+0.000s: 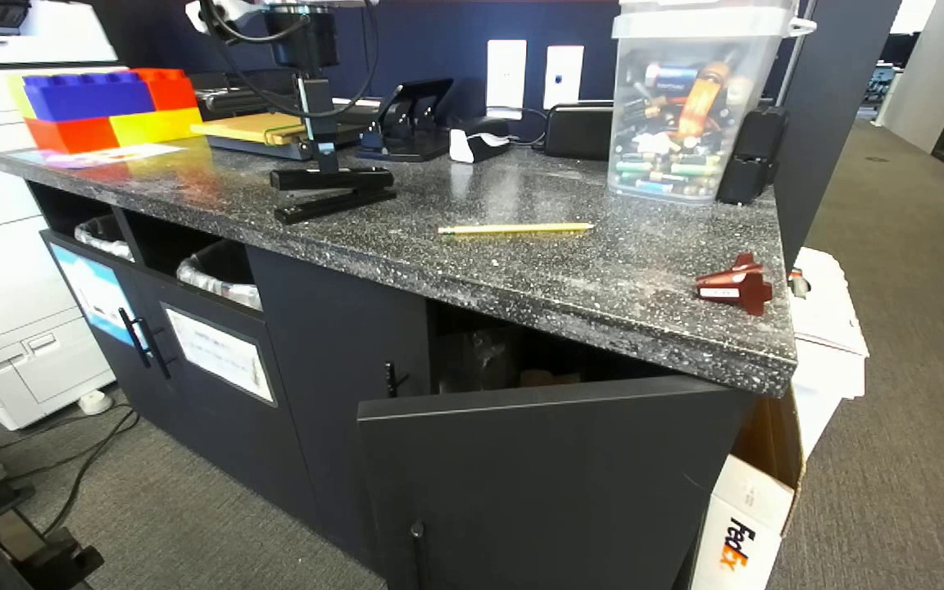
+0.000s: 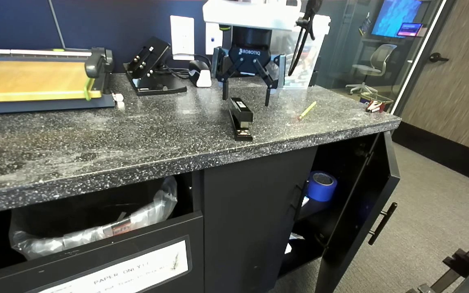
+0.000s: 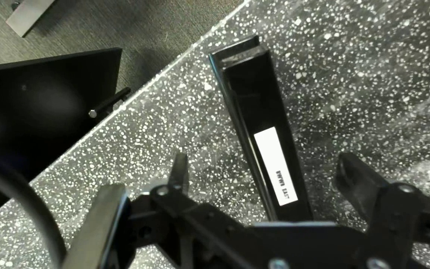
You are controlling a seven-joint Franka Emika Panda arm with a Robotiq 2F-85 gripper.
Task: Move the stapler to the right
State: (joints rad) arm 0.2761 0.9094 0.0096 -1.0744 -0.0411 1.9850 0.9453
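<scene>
- Far left, in an exterior view, a paper trimmer [image 2: 27,81] with a yellow board rests on the speckled countertop [image 2: 157,126].
- Next, a black stand [image 2: 149,61].
- Then the black stapler [image 2: 240,116], standing on the countertop near the front edge, its top arm raised off the base.
- At the stapler, the gripper [image 2: 246,97], jaws spread wide; in the wrist view the stapler shows between its 2 fingers [image 3: 360,179], apart from both.
- To the right, 1 yellow pencil [image 2: 307,110].
- Farthest right, 1 dark red object [image 1: 749,288] near the countertop's end.
</scene>
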